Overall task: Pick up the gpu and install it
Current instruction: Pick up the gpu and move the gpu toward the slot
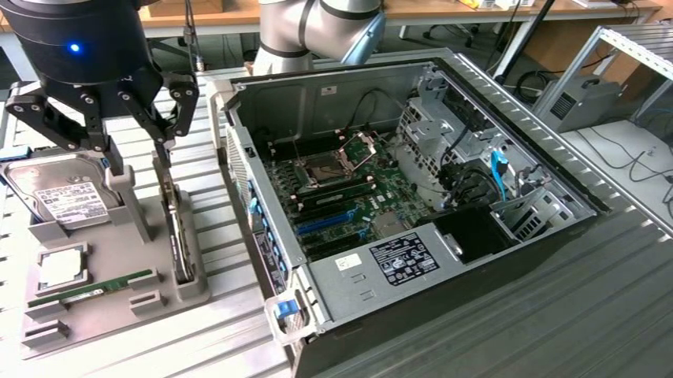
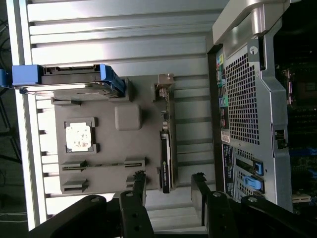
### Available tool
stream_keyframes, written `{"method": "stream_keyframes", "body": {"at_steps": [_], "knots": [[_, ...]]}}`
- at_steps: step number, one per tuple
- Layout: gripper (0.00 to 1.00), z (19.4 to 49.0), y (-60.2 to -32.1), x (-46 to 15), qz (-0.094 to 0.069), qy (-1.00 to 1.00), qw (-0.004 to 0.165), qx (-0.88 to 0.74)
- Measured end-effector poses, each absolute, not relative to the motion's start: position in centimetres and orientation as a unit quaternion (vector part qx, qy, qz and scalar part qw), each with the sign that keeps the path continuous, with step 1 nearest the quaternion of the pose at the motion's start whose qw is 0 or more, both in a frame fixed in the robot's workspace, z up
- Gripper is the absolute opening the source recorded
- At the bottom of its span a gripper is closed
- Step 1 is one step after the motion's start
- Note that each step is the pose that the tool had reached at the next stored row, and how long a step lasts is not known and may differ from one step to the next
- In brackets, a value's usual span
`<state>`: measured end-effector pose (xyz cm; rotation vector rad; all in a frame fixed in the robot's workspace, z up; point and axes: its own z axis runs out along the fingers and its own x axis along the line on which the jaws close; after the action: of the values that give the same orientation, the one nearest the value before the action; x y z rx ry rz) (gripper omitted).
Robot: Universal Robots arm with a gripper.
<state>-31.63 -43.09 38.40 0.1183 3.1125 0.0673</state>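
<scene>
The gripper [image 1: 137,150] hangs at the upper left of the exterior view. Its fingers are spread wide, one on each side of the gpu [image 1: 176,228], and they hold nothing. The gpu stands on its thin edge in the gray tray [image 1: 189,293], at the exterior view's left. The computer case [image 1: 315,94] sits open beside it. Lifting the gpu and putting it in are both not yet done.

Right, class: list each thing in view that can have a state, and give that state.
tool: open, straddling the gpu's end, not gripping it.
gpu: standing on edge in the grey holder, not installed.
computer case: side open, motherboard exposed.
hard drive: standing on edge in the holder.
RAM stick: standing on edge in the holder.
</scene>
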Motion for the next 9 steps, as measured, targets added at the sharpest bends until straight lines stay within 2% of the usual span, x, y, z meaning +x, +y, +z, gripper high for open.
{"method": "stream_keyframes", "body": {"at_steps": [9], "knots": [[0.5, 37.38, -43.09, -31.63, 0.022, 0.999, 0.013, 0.038]]}}
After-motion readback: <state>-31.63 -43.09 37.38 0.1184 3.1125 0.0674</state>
